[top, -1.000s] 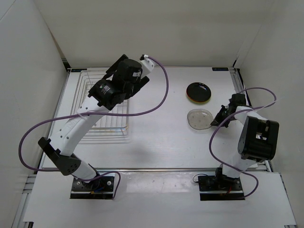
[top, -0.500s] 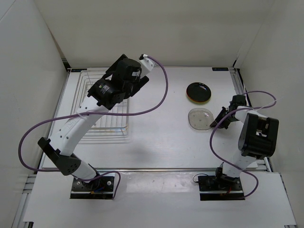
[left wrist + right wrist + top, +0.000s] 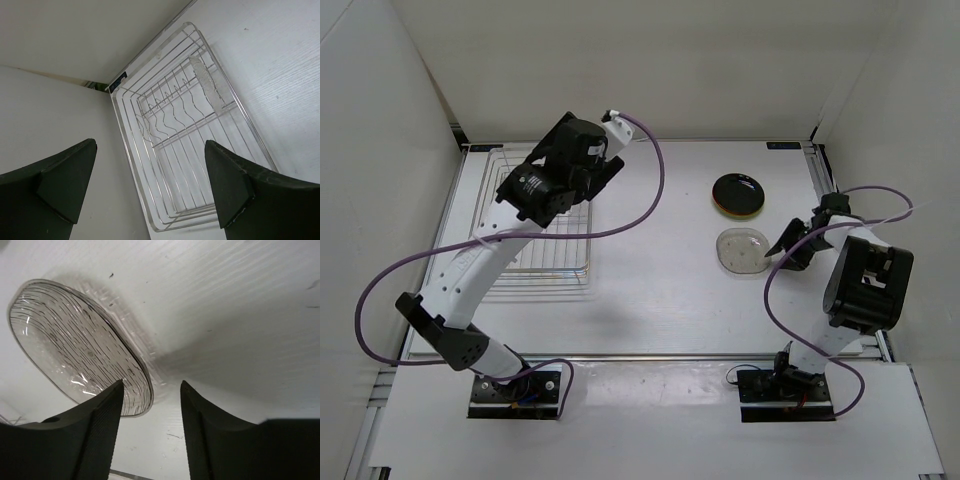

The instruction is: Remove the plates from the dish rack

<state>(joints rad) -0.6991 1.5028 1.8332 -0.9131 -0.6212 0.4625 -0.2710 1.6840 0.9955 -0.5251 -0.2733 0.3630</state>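
The clear plate (image 3: 740, 249) lies flat on the white table, right of centre. My right gripper (image 3: 784, 250) is at its right rim, open; in the right wrist view the clear plate's (image 3: 75, 345) edge sits just by the left finger (image 3: 95, 430), and the right gripper (image 3: 150, 410) grips nothing. A glossy black plate (image 3: 738, 194) rests behind it on an orange-red one, of which only a sliver of rim shows. My left gripper (image 3: 570, 160) hovers wide open over the dish rack (image 3: 548, 264). The left wrist view looks down between the left gripper's (image 3: 150, 185) fingers into the dish rack (image 3: 190, 150), where another clear plate stands on edge.
White walls close in the table on the left, back and right. The rack fills the back left corner. A clear plate stands on edge at the rack's right side. A purple cable (image 3: 650, 200) loops from the left arm over the table.
My right gripper has opened and let go of the clear plate, drawing back slightly to the right. The left gripper has shifted left over the rack, still open.
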